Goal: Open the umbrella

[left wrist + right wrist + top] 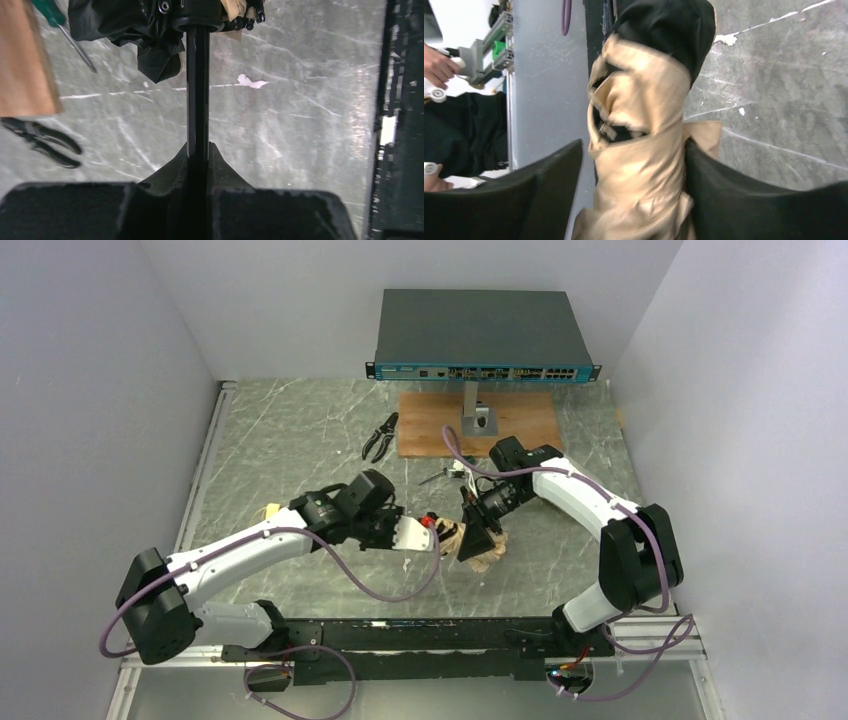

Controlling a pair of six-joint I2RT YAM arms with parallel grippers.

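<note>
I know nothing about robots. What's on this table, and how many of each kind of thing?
Robot arms: 2 (left arm, right arm)
Umbrella: 1
Hand tools: 2 (pliers, screwdriver)
Network switch: 1
Wooden board: 1
Total: 7
Not counted: a small beige thing beside the left arm, too unclear to identify.

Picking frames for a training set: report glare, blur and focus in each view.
Top external: evenly lit and sharp, with soft shadows on the table. Left wrist: glare whitens the table at right; the left tool is a dark, unfocused mass around the umbrella shaft. Right wrist: the umbrella fabric looks smeared, and the right tool is black and soft-edged.
</note>
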